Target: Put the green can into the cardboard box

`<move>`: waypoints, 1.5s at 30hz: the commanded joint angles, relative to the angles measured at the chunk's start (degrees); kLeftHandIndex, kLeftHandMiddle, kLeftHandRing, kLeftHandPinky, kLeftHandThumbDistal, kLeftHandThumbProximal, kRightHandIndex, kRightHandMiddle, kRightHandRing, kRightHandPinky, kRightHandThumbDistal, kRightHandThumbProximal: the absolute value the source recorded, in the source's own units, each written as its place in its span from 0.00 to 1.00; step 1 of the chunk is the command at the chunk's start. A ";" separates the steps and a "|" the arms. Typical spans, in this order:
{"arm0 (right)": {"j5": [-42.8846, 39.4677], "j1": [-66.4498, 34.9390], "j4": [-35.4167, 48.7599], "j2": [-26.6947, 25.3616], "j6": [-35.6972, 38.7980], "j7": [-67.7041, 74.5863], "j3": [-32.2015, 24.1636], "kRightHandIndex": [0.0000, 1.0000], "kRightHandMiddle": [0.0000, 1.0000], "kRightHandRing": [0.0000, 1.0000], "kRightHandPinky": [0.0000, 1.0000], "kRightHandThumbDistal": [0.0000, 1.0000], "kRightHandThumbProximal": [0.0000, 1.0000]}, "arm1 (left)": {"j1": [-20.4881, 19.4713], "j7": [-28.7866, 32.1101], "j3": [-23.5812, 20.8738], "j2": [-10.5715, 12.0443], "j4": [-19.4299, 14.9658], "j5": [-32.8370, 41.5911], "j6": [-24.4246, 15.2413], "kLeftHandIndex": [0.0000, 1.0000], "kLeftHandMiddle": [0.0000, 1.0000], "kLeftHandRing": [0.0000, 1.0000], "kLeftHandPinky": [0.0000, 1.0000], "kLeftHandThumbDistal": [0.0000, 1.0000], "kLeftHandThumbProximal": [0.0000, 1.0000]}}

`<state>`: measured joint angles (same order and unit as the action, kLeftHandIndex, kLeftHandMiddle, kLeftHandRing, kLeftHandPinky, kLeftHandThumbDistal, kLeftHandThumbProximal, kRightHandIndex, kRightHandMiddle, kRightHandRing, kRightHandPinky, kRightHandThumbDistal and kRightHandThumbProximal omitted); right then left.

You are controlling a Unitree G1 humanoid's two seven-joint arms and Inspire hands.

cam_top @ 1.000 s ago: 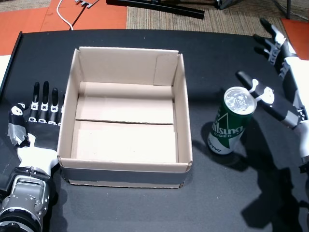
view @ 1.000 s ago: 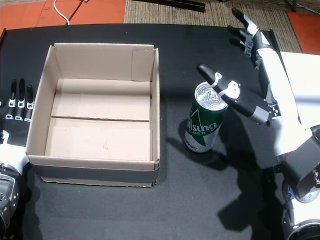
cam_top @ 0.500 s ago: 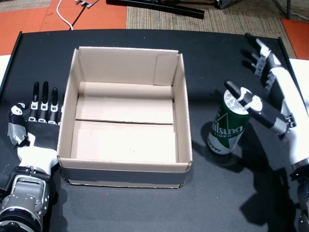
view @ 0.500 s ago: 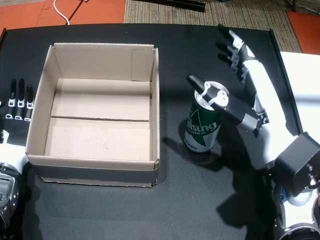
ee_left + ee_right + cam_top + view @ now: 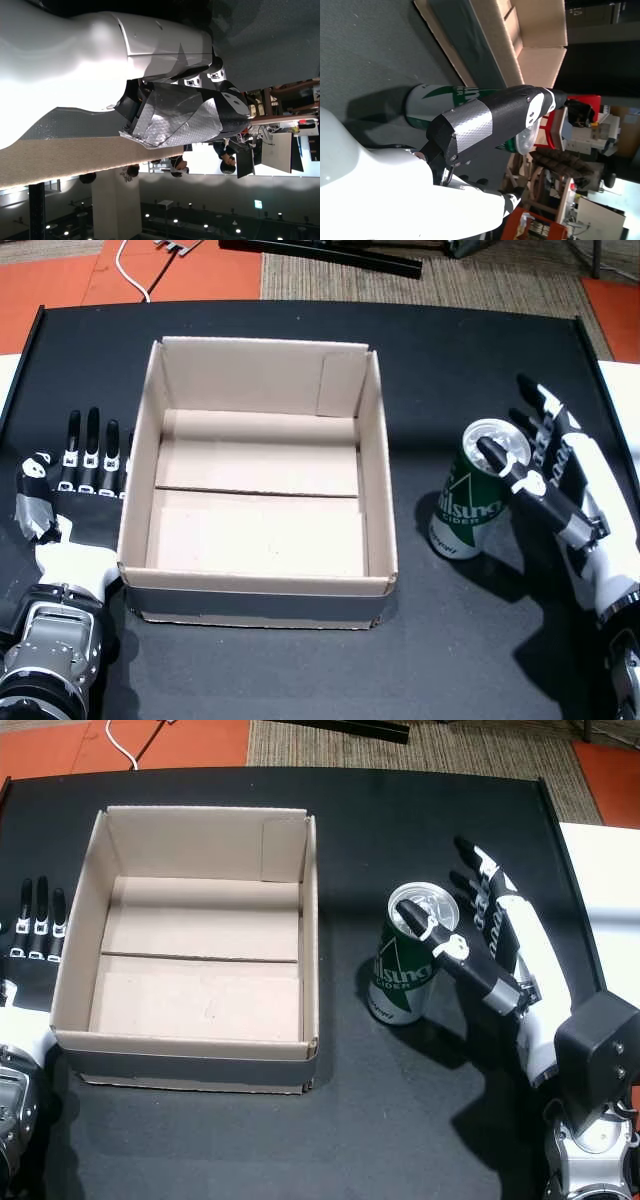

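None of the task is finished, as I read it: the can (image 5: 478,492) stands upright on the tabletop (image 5: 300,660), just right of the box (image 5: 262,585), which is empty. My right hand (image 5: 500,945) is at the can, thumb over its rim and fingers spread behind it, not clamped. I judge that grasp, lift and drop remain. My left hand (image 5: 75,485) lies flat and open beside the box.
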<state>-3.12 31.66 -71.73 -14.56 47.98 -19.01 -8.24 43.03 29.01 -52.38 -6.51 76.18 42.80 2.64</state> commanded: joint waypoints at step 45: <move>7.20 4.36 -1.52 0.95 -6.22 2.99 2.98 0.98 1.00 1.00 1.00 1.00 0.62 | -2.39 -1.34 0.42 0.05 1.11 -0.86 0.10 0.42 0.45 0.58 0.76 0.00 0.79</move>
<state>4.57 35.11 -72.86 -14.04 42.32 -15.67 -5.13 43.06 29.03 -52.31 -6.55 76.19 42.81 3.00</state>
